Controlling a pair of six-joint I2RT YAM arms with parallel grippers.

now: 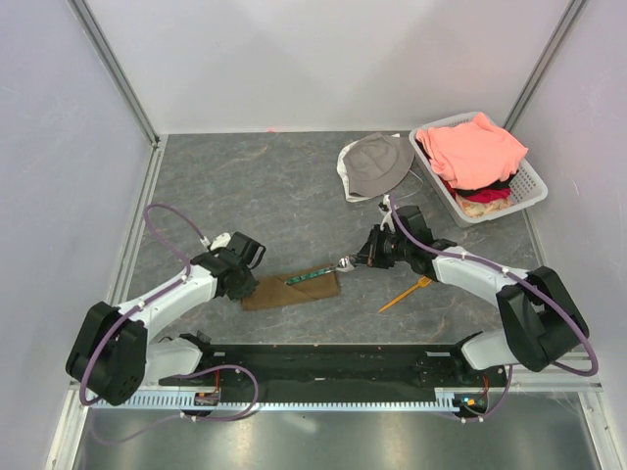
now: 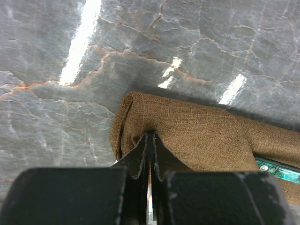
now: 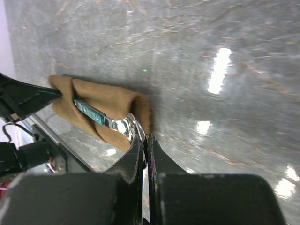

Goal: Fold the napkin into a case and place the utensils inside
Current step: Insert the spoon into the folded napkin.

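The brown napkin (image 1: 294, 292) lies folded into a narrow case on the table between the arms. My left gripper (image 2: 150, 134) is shut, with its tips pinching the cloth (image 2: 197, 136) at the case's left end. A green-handled utensil (image 3: 89, 111) lies slantwise on the case (image 3: 108, 105), its shiny metal end sticking out at the right. My right gripper (image 3: 146, 140) is shut on that metal end. From above, the left gripper (image 1: 253, 284) and the right gripper (image 1: 345, 262) stand at opposite ends of the case. The orange fork (image 1: 405, 295) lies loose on the table to the right.
A grey bucket hat (image 1: 377, 164) sits at the back. To its right stands a white basket (image 1: 529, 186) heaped with salmon-pink clothes (image 1: 477, 147). Walls close in the table on the left, back and right.
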